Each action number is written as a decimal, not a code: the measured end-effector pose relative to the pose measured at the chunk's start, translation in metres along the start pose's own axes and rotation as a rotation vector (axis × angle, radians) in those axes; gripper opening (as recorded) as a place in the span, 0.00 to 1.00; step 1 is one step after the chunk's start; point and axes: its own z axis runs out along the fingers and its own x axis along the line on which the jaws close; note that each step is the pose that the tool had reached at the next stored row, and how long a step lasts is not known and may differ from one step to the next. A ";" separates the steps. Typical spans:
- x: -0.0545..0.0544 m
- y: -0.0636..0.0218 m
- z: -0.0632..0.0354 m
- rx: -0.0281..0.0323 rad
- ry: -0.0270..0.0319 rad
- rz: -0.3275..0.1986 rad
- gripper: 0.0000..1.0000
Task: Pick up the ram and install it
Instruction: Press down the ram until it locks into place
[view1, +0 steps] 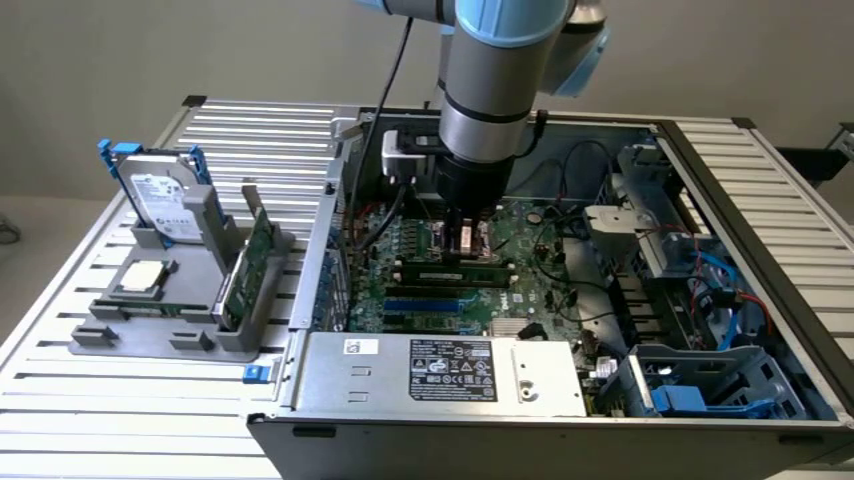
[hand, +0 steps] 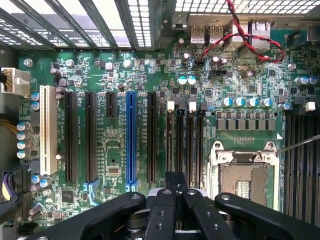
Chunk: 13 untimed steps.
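A slatted metal table (view1: 80, 400) carries an opened computer case (view1: 400, 425) lying on its side, its inside facing up. The grey and pale blue robot arm (view1: 487, 90) comes straight down into the case. Under it lies the green motherboard (view1: 534, 290), which in the wrist view (hand: 115, 145) shows a row of long black slots, one blue slot (hand: 131, 135) and one white slot (hand: 48, 127). A grey power supply (view1: 447, 372) with a white label sits along the case's near edge.

Toward the exterior view's left, well apart from the case, a grey stand (view1: 147, 335) holds a silver hard drive (view1: 163, 205) with blue rails standing upright, a broad green card (view1: 247, 268) standing on edge, and a square chip (view1: 142, 279) lying flat.

The gripper (view1: 469, 245) hangs low over the middle of the motherboard; in the wrist view (hand: 176, 187) it sits just beside the empty processor socket (hand: 245, 175). The ram (view1: 454, 269) stands on its long edge on the motherboard among the memory slots, directly under the gripper and right against its tip. The gripper is not clamped on the ram.
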 end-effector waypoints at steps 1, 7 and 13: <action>0.000 0.0000 0.0000 0.0000 -0.0017 0.000 0.11; 0.000 -0.0001 0.0018 -0.0001 -0.0049 0.000 0.11; 0.000 -0.0003 0.0054 -0.0002 -0.0081 0.000 0.11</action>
